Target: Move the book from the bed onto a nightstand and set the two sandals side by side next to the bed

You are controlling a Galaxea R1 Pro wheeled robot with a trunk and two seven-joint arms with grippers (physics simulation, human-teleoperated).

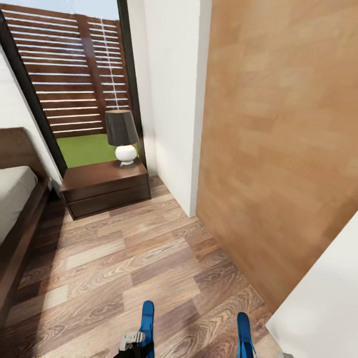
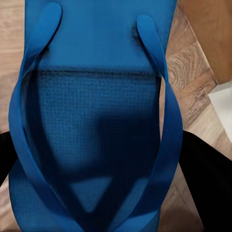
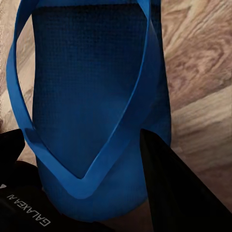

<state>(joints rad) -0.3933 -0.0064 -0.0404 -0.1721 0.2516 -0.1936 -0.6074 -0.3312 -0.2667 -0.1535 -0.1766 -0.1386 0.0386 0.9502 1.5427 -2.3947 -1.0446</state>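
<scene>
Where the dark fingers (image 2: 203, 179) of the left gripper (image 2: 96, 193) flank the toe end of a blue sandal (image 2: 96, 111), they appear clamped on it; the right gripper (image 3: 87, 193) likewise grips the other sandal (image 3: 92, 96), one finger (image 3: 169, 179) against its edge. In the head view both sandals (image 1: 147, 323) (image 1: 243, 330) stick up side by side at the bottom, over the plank floor (image 1: 149, 258). Ahead stands the nightstand (image 1: 105, 186), a dark-shaded lamp (image 1: 122, 135) on its top, before the tall window (image 1: 74, 74). The bed (image 1: 15, 199) lies left of it. A white wall corner (image 1: 171, 99) and tan wood panel (image 1: 278, 149) close the right side. No book is in sight.
</scene>
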